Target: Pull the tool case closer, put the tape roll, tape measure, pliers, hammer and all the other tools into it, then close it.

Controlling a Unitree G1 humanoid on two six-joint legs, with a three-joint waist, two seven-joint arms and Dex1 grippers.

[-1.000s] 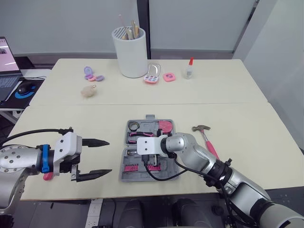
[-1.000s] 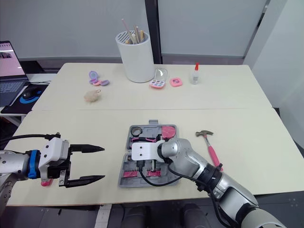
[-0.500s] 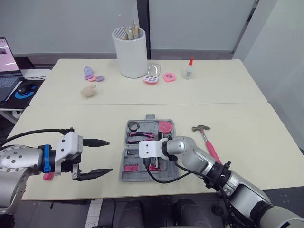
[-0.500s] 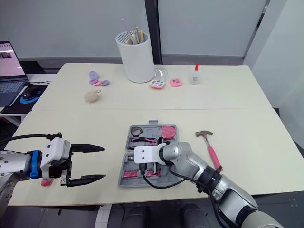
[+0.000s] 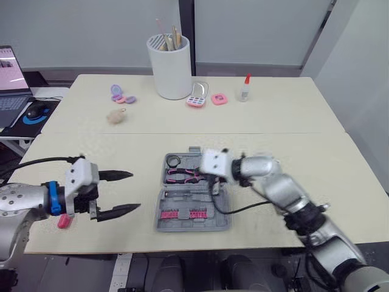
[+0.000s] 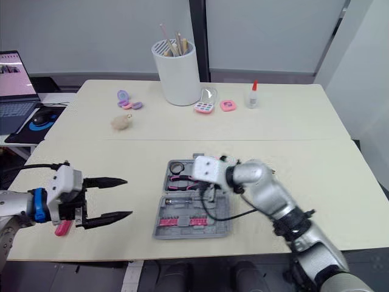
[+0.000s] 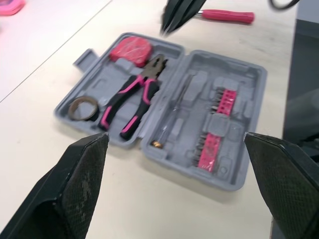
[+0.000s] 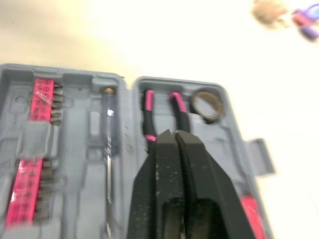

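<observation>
The right end effector (image 8: 174, 133) has its 2 black fingers pressed together with nothing between them. It hangs over the middle of the frame in the head views, above the pliers (image 7: 132, 94), and looks clear of them, though contact cannot be ruled out. The left end effector (image 5: 135, 191) sits at the lower left of the frame, spread wide and empty, pointing toward the tool case (image 5: 188, 224) but well apart from it. The case lies open and flat at the lower centre of the surface (image 5: 292, 103). Its farther half holds the tape roll (image 7: 82, 108), the pliers and the pink tape measure (image 7: 132, 50), while its nearer half holds a screwdriver (image 7: 174, 107) and pink bit strips (image 7: 217, 124). The hammer (image 7: 227, 16) lies outside on the surface just beyond the case, with its pink handle showing at the top of the left wrist view. It will likely be stiff and head-heavy, so a grip on the handle close to the head should keep it from swinging or tipping. The handle may be somewhat slick and narrow, which calls for a firm, centred pinch. The case looks like light moulded plastic that will probably skid when pushed and pivot at its hinge, so one half wants steadying while the free edge of the other is lifted over.
</observation>
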